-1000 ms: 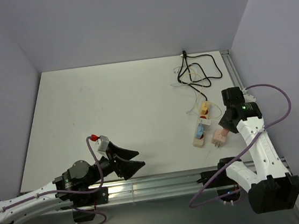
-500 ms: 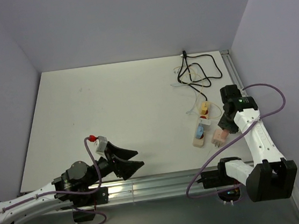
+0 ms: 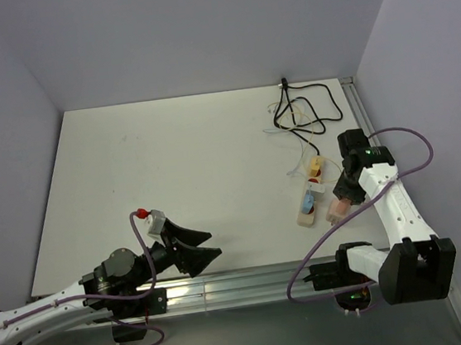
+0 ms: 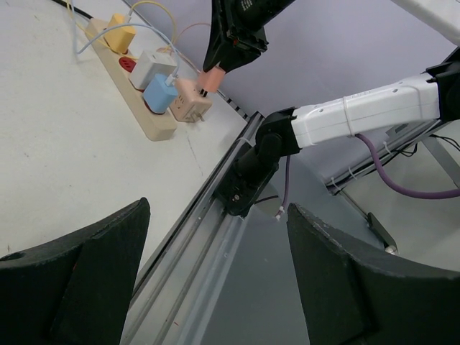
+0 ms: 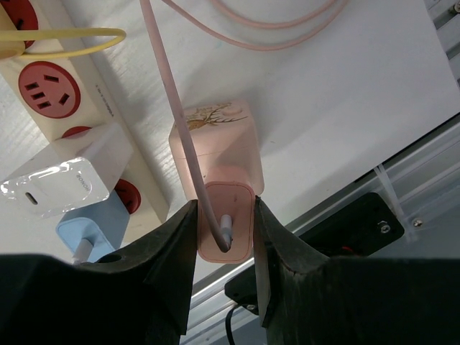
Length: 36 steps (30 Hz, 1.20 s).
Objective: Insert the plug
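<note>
Right gripper (image 5: 224, 233) jaws clamped on small pink corded plug over pink square block beside cream plastic power strip (image 5: 97, 83); not inserted. Left gripper (image 3: 196, 251) jaws wide. Next: probably align prongs with pink block, press.

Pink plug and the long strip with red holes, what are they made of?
The pink plug looks like smooth hard plastic: it has rounded moulded edges and a soft sheen. The strip seems to be matte cream plastic too, judging by its even moulded face.
</note>
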{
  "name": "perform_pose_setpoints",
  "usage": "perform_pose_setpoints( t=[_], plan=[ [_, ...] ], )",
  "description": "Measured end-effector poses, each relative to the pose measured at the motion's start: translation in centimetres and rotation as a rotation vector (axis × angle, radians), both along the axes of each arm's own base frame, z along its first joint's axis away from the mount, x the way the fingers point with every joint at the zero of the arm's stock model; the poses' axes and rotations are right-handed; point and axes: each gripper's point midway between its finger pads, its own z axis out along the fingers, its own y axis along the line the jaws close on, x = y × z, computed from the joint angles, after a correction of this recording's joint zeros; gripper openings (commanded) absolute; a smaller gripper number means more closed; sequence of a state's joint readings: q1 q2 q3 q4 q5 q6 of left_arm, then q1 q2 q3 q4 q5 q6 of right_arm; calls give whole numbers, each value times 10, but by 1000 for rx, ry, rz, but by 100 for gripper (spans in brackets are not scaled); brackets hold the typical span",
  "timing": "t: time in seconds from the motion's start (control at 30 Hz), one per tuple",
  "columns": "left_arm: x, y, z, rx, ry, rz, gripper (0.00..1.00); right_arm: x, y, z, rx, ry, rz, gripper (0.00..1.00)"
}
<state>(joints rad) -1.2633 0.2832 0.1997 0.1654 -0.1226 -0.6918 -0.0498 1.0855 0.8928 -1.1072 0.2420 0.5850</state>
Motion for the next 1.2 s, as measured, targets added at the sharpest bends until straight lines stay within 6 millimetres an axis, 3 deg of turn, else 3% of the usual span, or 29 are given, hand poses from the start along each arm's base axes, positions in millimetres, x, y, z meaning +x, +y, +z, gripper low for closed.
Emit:
perform_pose_setpoints(
  t=[0.77,1.2],
  plan=[
    [1,3,0,0,-18,8,83,5,-9,-6,-47,38,16,0],
    [1,1,-5,20,-12,7,83,16,13,-6,59,-73,-105,0]
  ],
)
